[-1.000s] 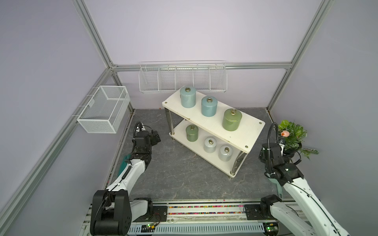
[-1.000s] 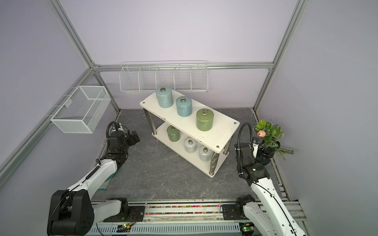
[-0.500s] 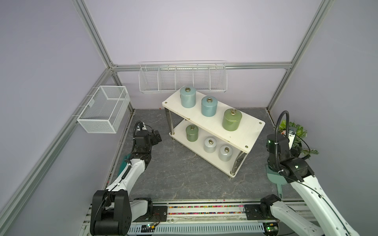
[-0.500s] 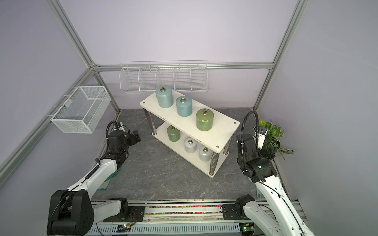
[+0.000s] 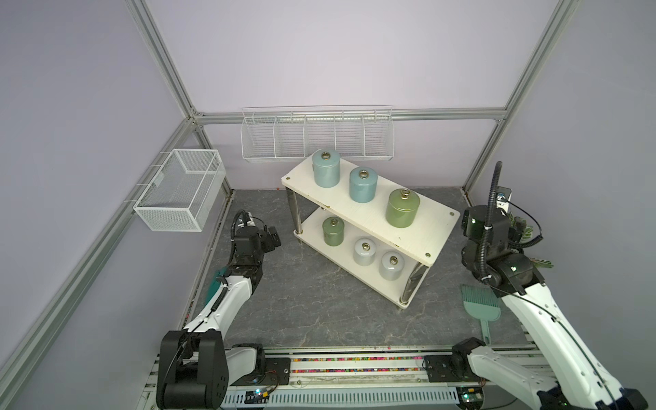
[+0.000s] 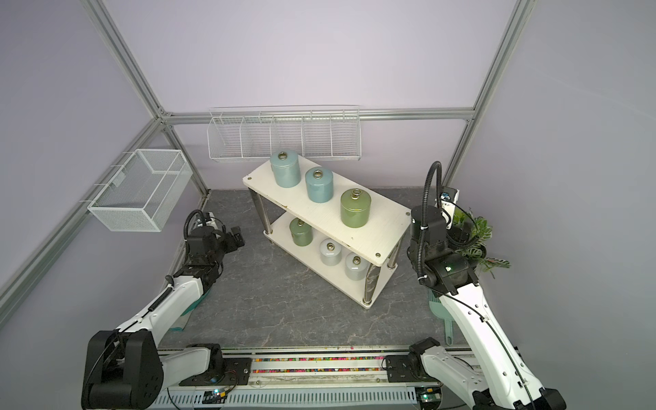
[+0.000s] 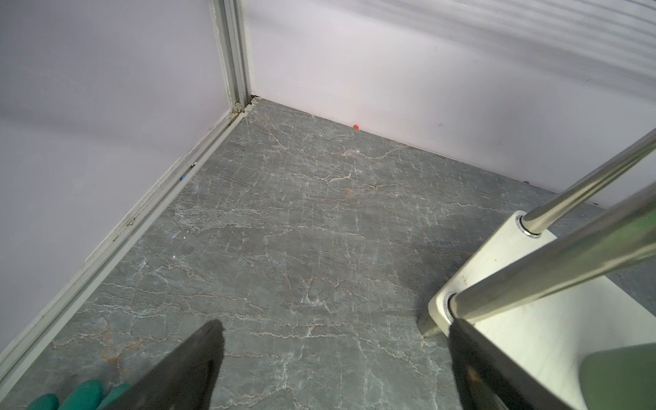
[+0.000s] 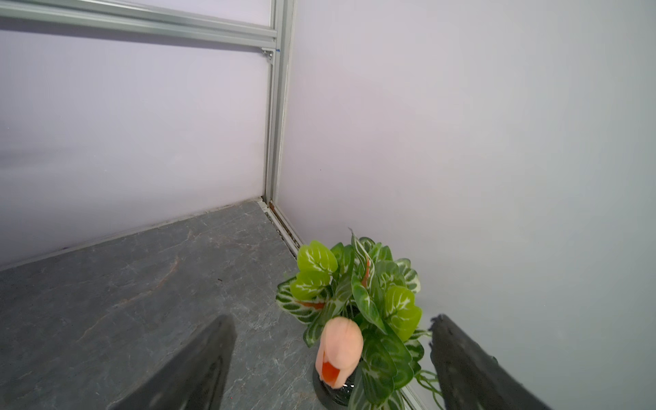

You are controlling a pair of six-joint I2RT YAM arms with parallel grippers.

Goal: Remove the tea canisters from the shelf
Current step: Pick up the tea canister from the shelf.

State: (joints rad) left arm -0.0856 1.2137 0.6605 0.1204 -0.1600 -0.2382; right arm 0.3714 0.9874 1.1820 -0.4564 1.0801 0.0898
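In both top views the cream-white two-tier shelf [image 5: 427,230] with chrome tube legs stands slantwise on the grey marble-patterned table [image 5: 301,305]. Its upper board carries a light blue glossy lidded canister [image 5: 326,173] at the far end. A second light blue canister [image 5: 362,185] is just beside it, and a broader olive green canister [image 5: 402,209] sits nearer the right arm [image 6: 436,245]. The lower board holds a small olive green canister [image 5: 333,231] and two pale grey-white canisters [image 5: 364,252] [image 5: 391,266] side by side. All six stand upright, each with a metal ring on its lid. The left pincer [image 5: 273,238] hangs low over the table near the shelf's corner leg, apart from it and from every canister. The right arm is raised beside the shelf's other end and faces a leafy green plant [image 6: 479,241] by the side wall. A teal plastic comb-toothed scoop [image 5: 479,301] lies flat near that arm.

In the left wrist view the left pincer's black fingers [image 7: 198,362] stand far apart, with only bare table between them. One fingertip overlaps the lower board's corner by a chrome leg [image 7: 532,284]; whether they touch cannot be told.

In the right wrist view the right pincer [image 8: 332,321] is spread wide and grips nothing. The plant and its peach tulip bud [image 8: 339,349] show between the fingers, the leaves close to one finger.
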